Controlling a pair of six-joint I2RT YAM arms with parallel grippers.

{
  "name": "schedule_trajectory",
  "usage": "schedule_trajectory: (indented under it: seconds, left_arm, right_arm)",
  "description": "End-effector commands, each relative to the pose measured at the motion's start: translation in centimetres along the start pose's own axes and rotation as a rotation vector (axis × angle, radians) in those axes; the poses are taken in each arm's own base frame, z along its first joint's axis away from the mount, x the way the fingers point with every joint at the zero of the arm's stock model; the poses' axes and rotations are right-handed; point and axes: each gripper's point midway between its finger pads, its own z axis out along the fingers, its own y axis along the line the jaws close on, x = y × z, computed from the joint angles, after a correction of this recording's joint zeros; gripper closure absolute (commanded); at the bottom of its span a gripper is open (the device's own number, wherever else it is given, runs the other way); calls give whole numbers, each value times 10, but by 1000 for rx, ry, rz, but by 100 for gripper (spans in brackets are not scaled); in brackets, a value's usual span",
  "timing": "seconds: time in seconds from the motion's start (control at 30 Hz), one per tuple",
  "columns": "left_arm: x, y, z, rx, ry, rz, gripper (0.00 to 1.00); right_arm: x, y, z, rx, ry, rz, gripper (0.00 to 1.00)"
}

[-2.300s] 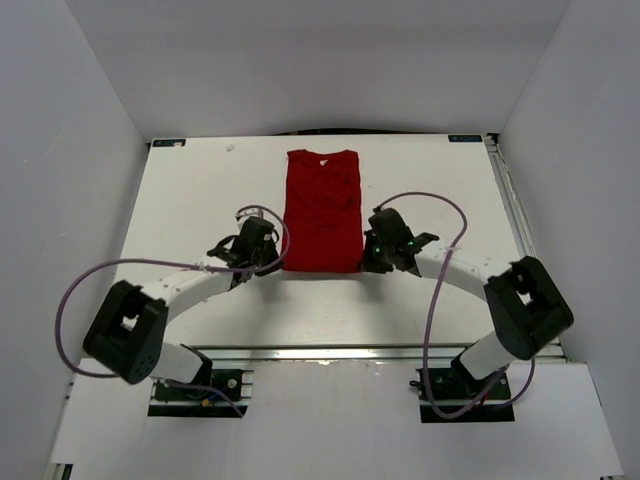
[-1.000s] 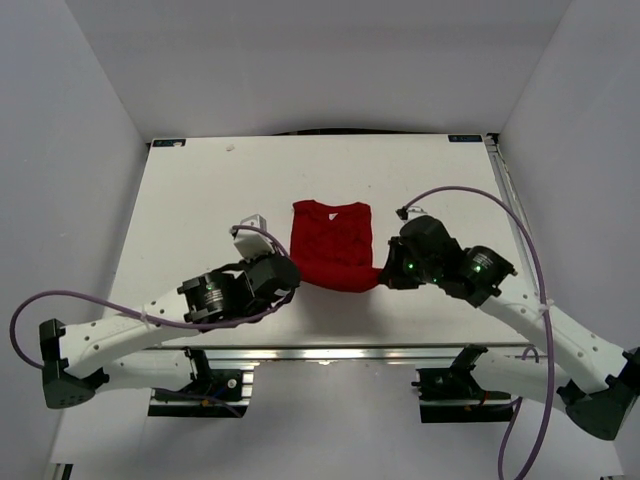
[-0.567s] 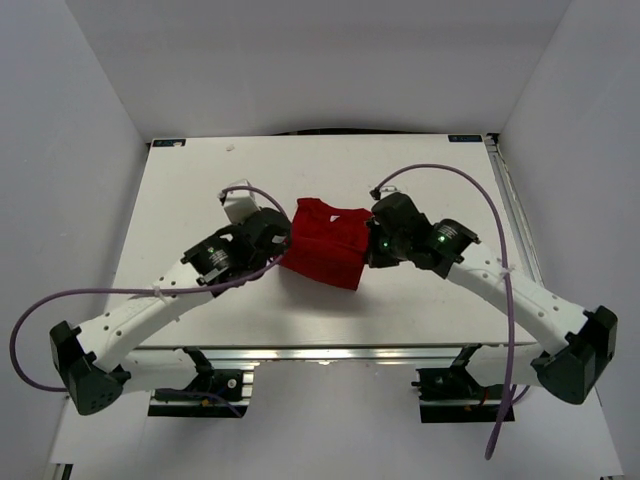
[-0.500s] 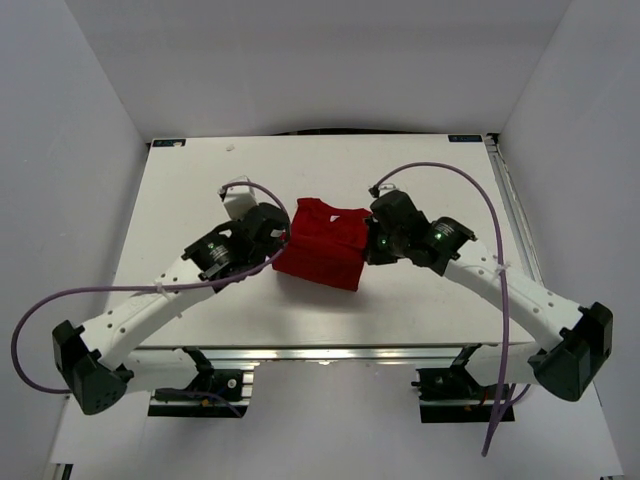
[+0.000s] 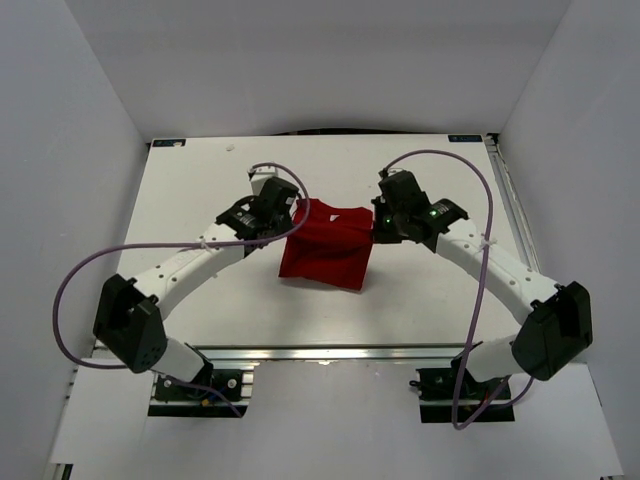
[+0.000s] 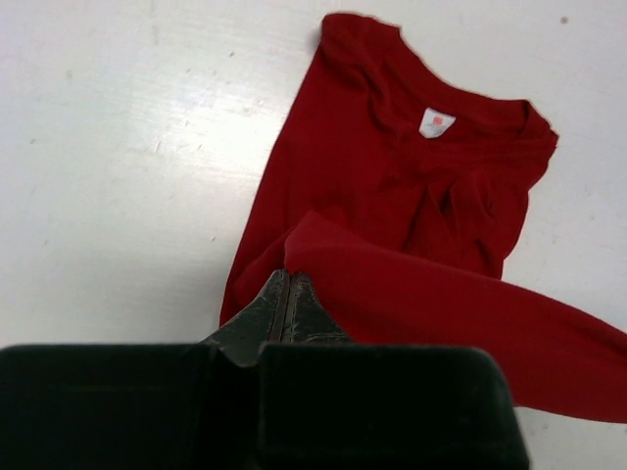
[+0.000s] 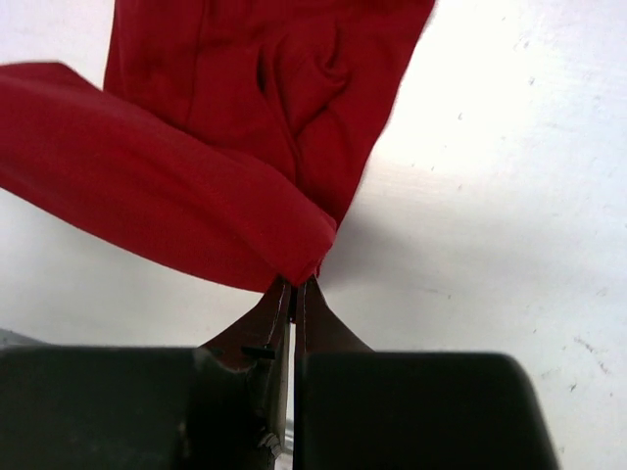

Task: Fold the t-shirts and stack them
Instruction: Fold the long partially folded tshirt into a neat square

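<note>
A plain red t-shirt lies mid-table, its lower part lifted and carried over toward the collar. My left gripper is shut on the shirt's left hem corner, and my right gripper is shut on the right corner. In the left wrist view the jaws pinch a raised fold of the t-shirt, with the collar and its white label lying flat beyond. In the right wrist view the gripper pinches the folded edge of the t-shirt.
The white table stretches out on both sides of the shirt. White walls close it in at the back and sides. Purple cables loop above both arms.
Both grippers have carried the shirt's lower edge away from the near side toward the collar, so the shirt is folding over itself. Both arms have risen higher above the table.
</note>
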Motion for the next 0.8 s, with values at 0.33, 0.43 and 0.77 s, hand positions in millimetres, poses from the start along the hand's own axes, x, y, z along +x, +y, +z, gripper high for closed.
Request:
schedule_trajectory:
  seconds: [0.33,0.43,0.77]
  left_arm:
    - [-64,-8,47,51,-28,11,100]
    - [-64,-11,63,68,-6,20,100]
    - [-69,-19,109,96,47,65,100]
  right_arm:
    - [-48,-21,25,3,-64,24,100]
    - [-54,-24,33,7,-60,36,100]
    - [-64,-39,68,27,-40,60,100]
